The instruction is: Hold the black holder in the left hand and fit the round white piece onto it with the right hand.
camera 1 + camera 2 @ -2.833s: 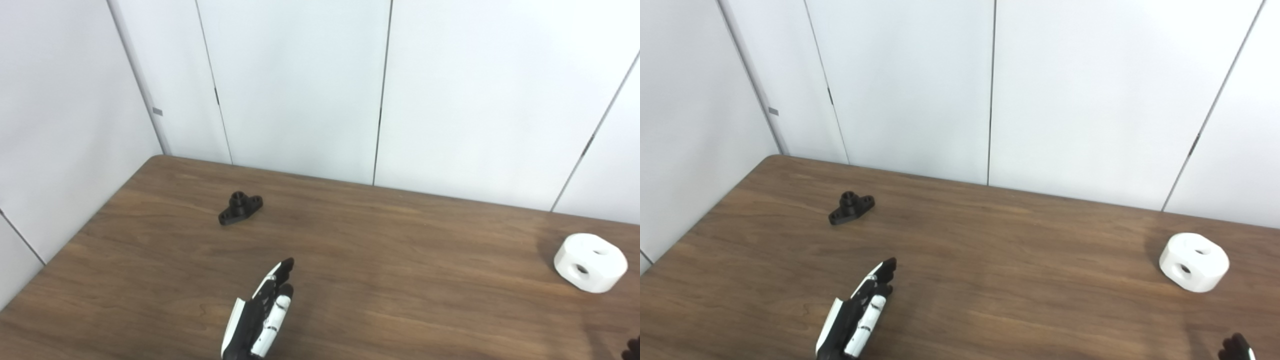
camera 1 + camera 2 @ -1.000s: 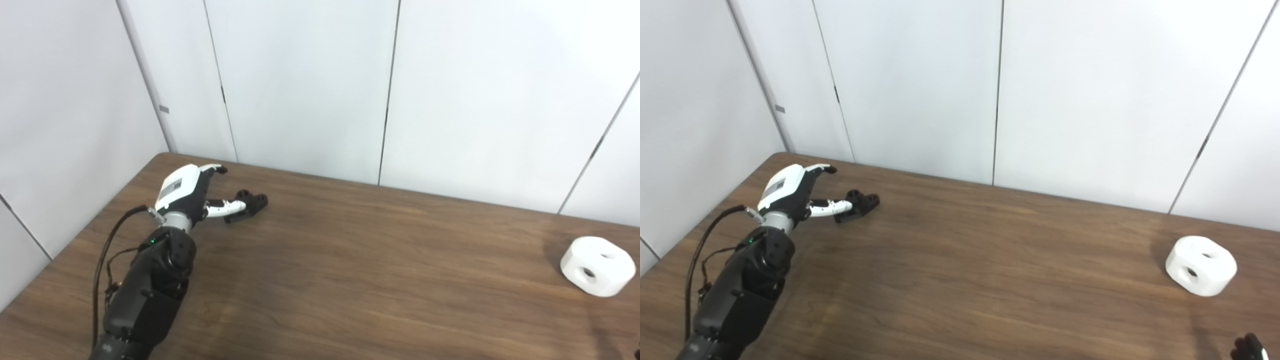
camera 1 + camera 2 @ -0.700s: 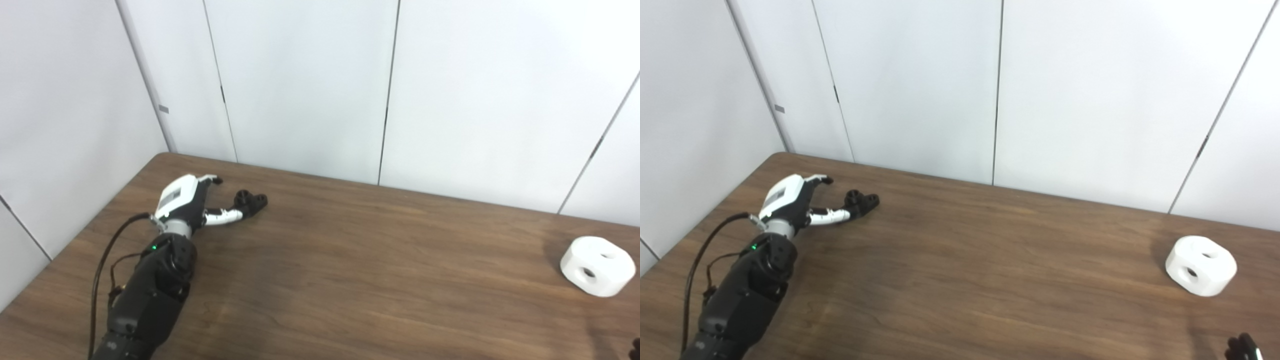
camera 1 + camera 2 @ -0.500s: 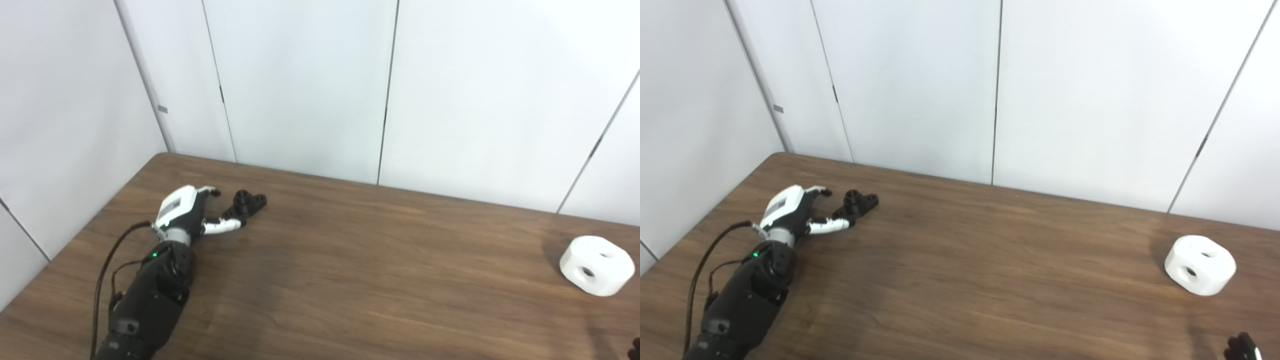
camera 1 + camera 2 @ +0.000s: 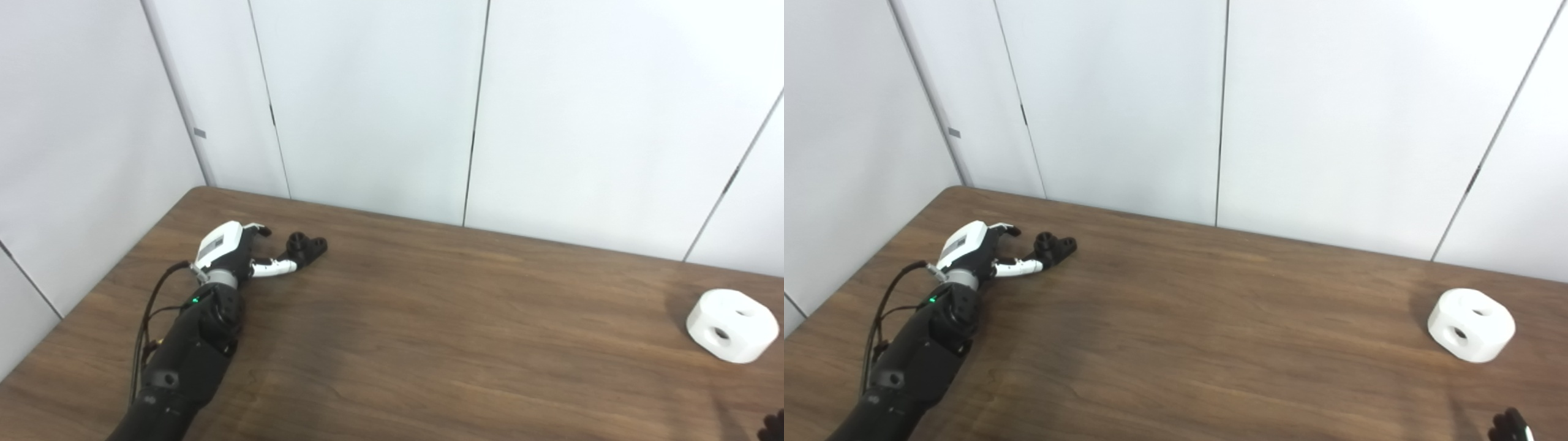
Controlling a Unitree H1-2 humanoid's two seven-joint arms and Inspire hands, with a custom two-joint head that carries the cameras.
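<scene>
The black holder (image 5: 306, 246) lies on the wooden table (image 5: 429, 331) at the far left. My left hand (image 5: 236, 248) reaches it from the left with fingers spread; its thumb lies along the near left end of the holder and touches it, while the other fingers (image 5: 257, 229) stay apart behind it. The hand is open and grips nothing. The round white piece (image 5: 732, 325) with holes in its top and side sits at the far right of the table. Only the dark fingertips of my right hand (image 5: 1510, 425) show at the bottom right corner.
White wall panels (image 5: 367, 104) stand behind the table's far edge and along its left edge. A black cable (image 5: 150, 306) runs beside my left forearm.
My left hand moved from the bottom edge and reached far left to the holder. In the last second it settled lower beside the holder, which stayed in place. The white piece has not moved.
</scene>
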